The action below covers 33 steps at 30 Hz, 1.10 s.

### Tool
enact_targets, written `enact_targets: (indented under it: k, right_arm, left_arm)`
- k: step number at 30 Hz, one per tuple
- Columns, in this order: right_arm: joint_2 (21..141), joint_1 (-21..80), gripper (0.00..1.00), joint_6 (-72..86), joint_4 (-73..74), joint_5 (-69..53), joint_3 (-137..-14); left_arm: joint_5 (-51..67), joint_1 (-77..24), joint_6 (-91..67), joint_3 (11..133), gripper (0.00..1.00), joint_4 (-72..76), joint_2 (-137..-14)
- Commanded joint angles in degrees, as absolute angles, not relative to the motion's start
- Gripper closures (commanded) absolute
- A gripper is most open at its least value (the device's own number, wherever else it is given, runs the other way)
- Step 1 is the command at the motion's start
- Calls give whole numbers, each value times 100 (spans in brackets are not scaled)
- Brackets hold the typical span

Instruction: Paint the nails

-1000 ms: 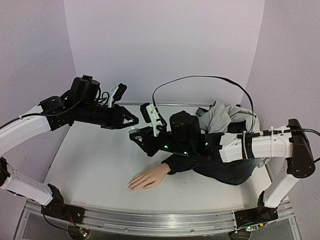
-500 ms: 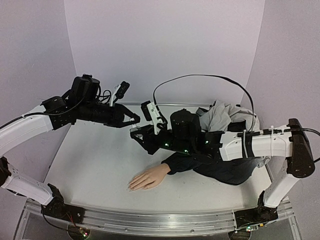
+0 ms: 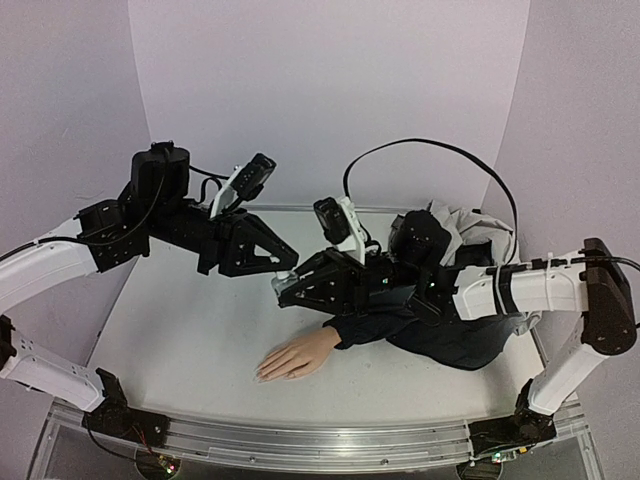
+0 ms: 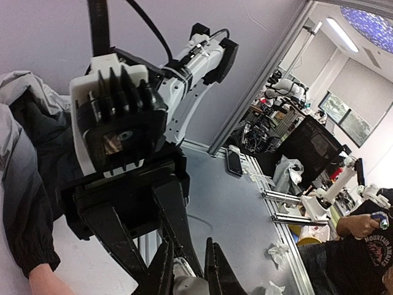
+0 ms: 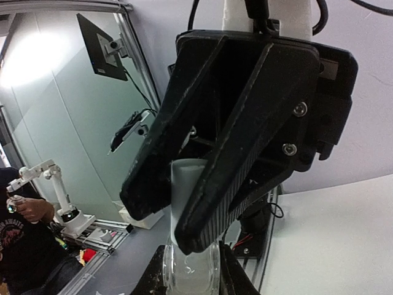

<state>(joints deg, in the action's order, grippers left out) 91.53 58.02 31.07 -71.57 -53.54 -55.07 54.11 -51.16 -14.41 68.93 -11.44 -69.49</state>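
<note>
The peach mannequin hand [image 3: 297, 357] lies palm down near the table's front, its dark sleeve [image 3: 372, 322] running right. Its nails [image 3: 262, 373] point left and are too small to make out. Above it, my right gripper [image 3: 284, 290] is shut on a small clear glass bottle [image 5: 190, 273]. My left gripper [image 3: 287, 262] meets it from the left, shut on the bottle's pale cap [image 5: 186, 190]. In the left wrist view the cap [image 4: 184, 285] sits between my left gripper's fingertips [image 4: 164, 264], with the right gripper's black fingers [image 4: 175, 215] right behind.
A grey and dark garment [image 3: 455, 235] is heaped at the back right under my right arm. A black cable [image 3: 420, 145] loops above it. Purple walls close in three sides. A metal rail [image 3: 300, 440] runs along the front edge.
My left gripper swung in towards the right one and closed on the bottle's cap. The right gripper, still holding the bottle, shifted right and tilted its fingertips down. The mannequin hand stayed put.
</note>
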Motion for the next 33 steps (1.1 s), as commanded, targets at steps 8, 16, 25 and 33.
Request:
enact_targets:
  k: [8, 16, 25, 33]
  right_arm:
    - [8782, 5659, 100, 2334, -7563, -5181, -5312]
    - [8848, 5709, 100, 1482, -4307, -1714, -6124]
    - [9217, 6517, 100, 1134, -3867, 475, -6715]
    - [9518, 6824, 100, 930, -3780, 929, -7080]
  left_arm:
    - [4806, -4891, -1511, 6938, 42, -1797, -6583]
    - [3461, -4654, -1950, 6865, 1, -2073, -6263]
    - [2011, -4641, -2811, 7202, 23, -2927, -6513]
    - [2013, -4641, -3043, 7259, 49, -2909, -6689]
